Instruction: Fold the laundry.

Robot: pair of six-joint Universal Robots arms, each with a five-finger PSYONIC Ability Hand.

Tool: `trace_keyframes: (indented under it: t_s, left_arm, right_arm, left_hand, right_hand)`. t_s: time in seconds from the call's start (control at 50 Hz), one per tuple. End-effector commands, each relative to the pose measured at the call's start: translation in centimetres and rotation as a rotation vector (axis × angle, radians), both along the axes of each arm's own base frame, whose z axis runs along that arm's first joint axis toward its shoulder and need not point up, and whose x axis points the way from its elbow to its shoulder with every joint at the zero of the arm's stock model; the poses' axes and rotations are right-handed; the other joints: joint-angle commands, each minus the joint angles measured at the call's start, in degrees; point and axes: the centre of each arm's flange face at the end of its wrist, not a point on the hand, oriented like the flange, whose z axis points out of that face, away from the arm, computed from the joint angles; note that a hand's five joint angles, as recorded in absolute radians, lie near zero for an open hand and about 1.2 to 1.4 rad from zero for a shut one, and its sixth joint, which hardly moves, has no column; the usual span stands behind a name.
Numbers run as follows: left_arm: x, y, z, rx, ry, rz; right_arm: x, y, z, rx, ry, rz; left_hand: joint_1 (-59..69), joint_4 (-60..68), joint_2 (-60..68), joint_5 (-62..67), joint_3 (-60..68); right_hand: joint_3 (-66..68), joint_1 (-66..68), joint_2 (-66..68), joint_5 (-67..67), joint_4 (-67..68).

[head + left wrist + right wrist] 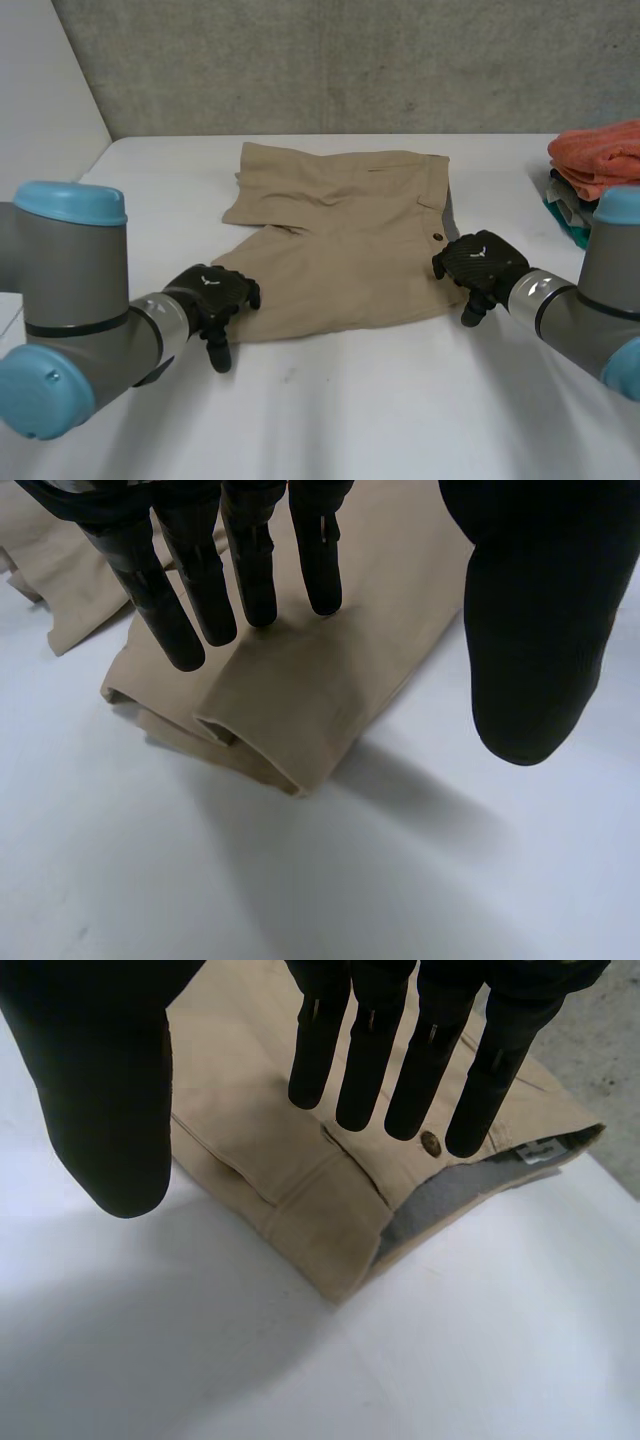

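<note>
The shorts [345, 240] lie flat in the middle of the table [350, 420], tan, with the legs spread apart at the hems [250, 745]. I judge them light and limp: soft woven cloth that will sag and slide apart unless every layer is pinched together. The waistband [320, 1200], with its button [431, 1143] and grey lining, looks thicker and stiffer, so it is the surer hold.

My left hand [212, 293] is at the near hem corner, its fingers [250, 570] straight over the cloth and the thumb spread wide over bare table, grasping nothing. My right hand [478, 262] is at the near waistband corner, likewise released, fingers [372, 1050] extended above the button. I'd take both near corners, thumb under, fingers on top.

A pile of clothes [600, 160] sits at the table's far right.
</note>
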Motion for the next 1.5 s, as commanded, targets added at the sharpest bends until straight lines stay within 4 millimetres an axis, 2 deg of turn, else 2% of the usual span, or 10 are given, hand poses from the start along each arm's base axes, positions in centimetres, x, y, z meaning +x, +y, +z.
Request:
trace_keyframes:
  t_s: [0.02,0.16,0.26,0.42,0.58,0.74,0.86,1.0,1.3,1.5]
  left_arm:
    - [-0.5,-1.3,-1.3,-0.011,-0.018,0.021]
    - [-0.9,-2.5,-2.5,-0.038,-0.052,0.032]
    - [-1.6,-2.6,-3.1,-0.063,-0.092,0.001]
    - [-2.1,-2.8,-2.0,-0.151,-0.086,-0.004]
    - [-1.8,-2.3,0.1,-0.182,-0.070,0.002]
    - [-0.6,1.2,2.4,-0.108,-0.150,-0.115]
    - [1.0,6.5,3.9,0.071,-0.256,-0.280]
    - [1.4,10.0,5.9,0.164,-0.230,-0.405]
    - [-0.9,-2.0,5.0,-0.132,-0.191,-0.049]
    - [-1.2,-4.8,4.0,-0.126,-0.172,0.024]
  right_arm:
    - [0.1,-0.9,-1.2,-0.063,-0.003,-0.006]
    - [0.4,-1.9,-1.9,-0.114,-0.030,-0.032]
    - [0.6,-2.5,-2.0,-0.167,-0.038,-0.059]
    - [0.4,-2.5,-1.0,-0.180,-0.057,-0.087]
    - [-0.4,-0.7,0.4,-0.105,-0.012,-0.054]
    - [-2.5,3.7,4.0,0.017,0.194,0.033]
    - [-4.6,9.8,5.8,0.237,0.377,0.155]
    - [-4.9,11.3,6.5,0.164,0.436,0.263]
    - [-2.1,6.9,6.2,-0.031,0.024,-0.025]
    - [-0.6,7.4,3.4,0.036,-0.001,0.004]
  left_hand:
    - [3.38,2.82,3.04,2.66,3.12]
    - [3.38,2.81,3.04,2.65,3.11]
    - [6.23,5.67,5.89,5.51,5.96]
    - [55.66,55.09,55.32,54.93,55.39]
    - [57.52,56.96,57.18,56.80,57.26]
    - [57.52,56.96,57.18,56.80,57.26]
    - [57.52,56.96,57.18,56.80,57.26]
    - [57.52,56.96,57.18,56.80,57.26]
    - [57.52,56.96,57.18,56.80,57.26]
    - [57.52,56.96,57.18,56.80,57.26]
  right_hand:
    - [5.36,5.95,5.63,5.28,5.50]
    - [11.22,11.82,11.50,11.15,11.37]
    - [35.43,36.03,35.71,35.36,35.58]
    - [45.41,46.01,45.69,45.34,45.56]
    - [45.41,46.01,45.69,45.34,45.56]
    - [45.41,46.01,45.69,45.34,45.56]
    - [45.41,46.01,45.69,45.34,45.56]
    - [45.41,46.01,45.69,45.34,45.56]
    - [-10.09,-9.49,-9.81,-10.16,-9.94]
    - [-11.97,-11.37,-11.69,-12.04,-11.83]
